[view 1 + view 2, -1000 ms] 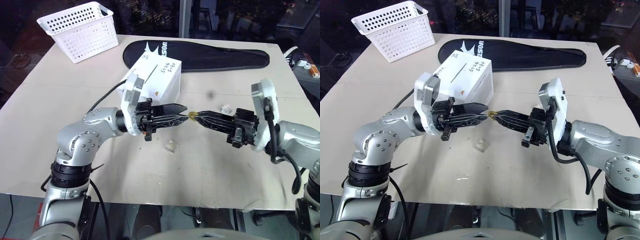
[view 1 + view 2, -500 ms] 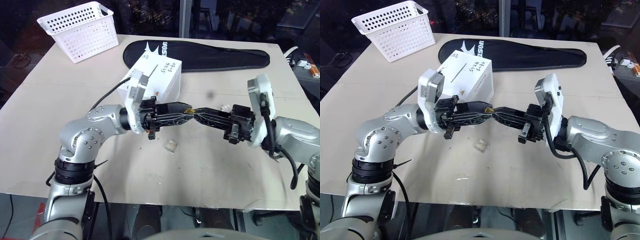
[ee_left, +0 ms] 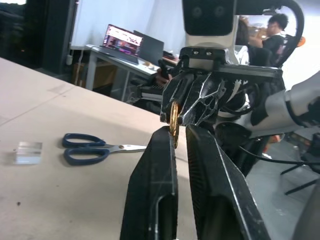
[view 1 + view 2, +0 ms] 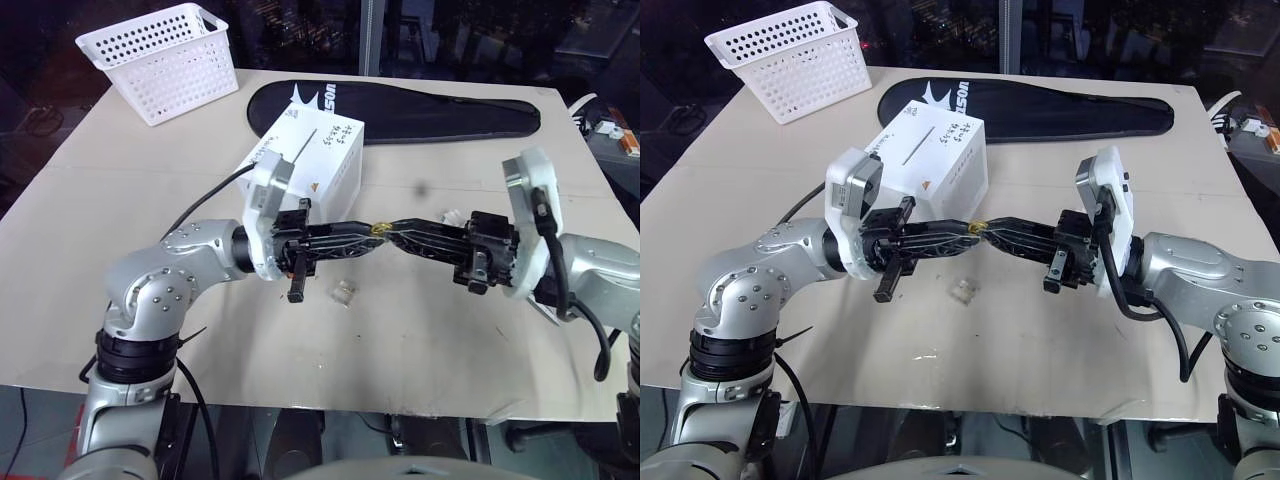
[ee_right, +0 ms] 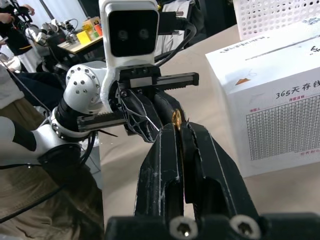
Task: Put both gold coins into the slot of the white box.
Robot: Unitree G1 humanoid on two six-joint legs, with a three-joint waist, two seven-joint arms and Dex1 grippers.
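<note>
Your two grippers meet tip to tip above the tabletop (image 4: 480, 340), just in front of the white box (image 4: 318, 160). One gold coin (image 4: 380, 227) sits right at that meeting point, standing on edge.

Right gripper (image 5: 179, 131): fully closed, pinching the coin at its fingertips. In the right wrist view the coin pokes up just past the tips, with the left gripper's fingers right behind it.

Left gripper (image 3: 176, 134): nearly closed, only a narrow gap between the fingers. In the left wrist view the coin's lower edge sits in that gap at the tips. Can't tell whether the left fingers actually clamp it or just flank it. So both grippers are on the same coin, with the right one clearly gripping.

Both grippers point roughly level, left one pointing toward your right, right one toward your left.

The coin is held in the air, off the tabletop, near the box's front corner and at or above the height of the box's top face. The slot (image 4: 919, 144) is a thin dark line on the top face of the box, with print beside it. The coin is nowhere near the slot yet.

Also on the tabletop: a small clear cube (image 4: 344, 292) just below the grippers, a white basket (image 4: 160, 60) at the far left corner, a black racket cover (image 4: 400, 105) behind the box, blue scissors (image 3: 95, 150) in the left wrist view.
</note>
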